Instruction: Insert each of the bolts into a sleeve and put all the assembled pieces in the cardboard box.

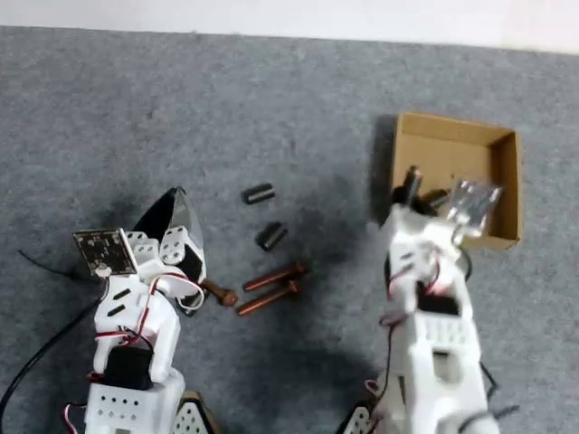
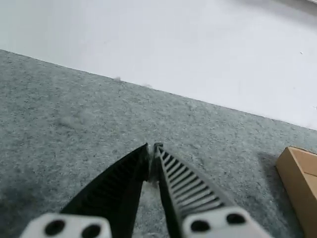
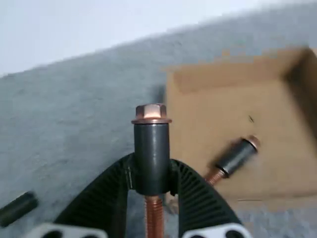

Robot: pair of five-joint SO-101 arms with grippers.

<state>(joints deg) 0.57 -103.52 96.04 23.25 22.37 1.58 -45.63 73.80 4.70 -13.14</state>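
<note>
Right fingers point(image 3: 194, 191) are clamped on a sleeved bolt point(image 3: 151, 148), its head poking past the fingertips, held at the edge of the cardboard box point(image 3: 213, 109), poised for a drop, I'd say. Just beyond the fingers, one finished piece point(image 3: 237, 157) lies inside. Left fingers point(image 2: 181, 181) are pressed together, holding nothing; loose bolts point(image 1: 274, 277) and sleeves point(image 1: 259, 193) wait on the desk point(image 1: 109, 117) beside them.

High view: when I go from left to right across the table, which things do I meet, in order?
Left claw → lone bolt → two loose sleeves → right claw holding a sleeved bolt → cardboard box. The paired bolts overlap the sleeves, so I omit them.
</note>
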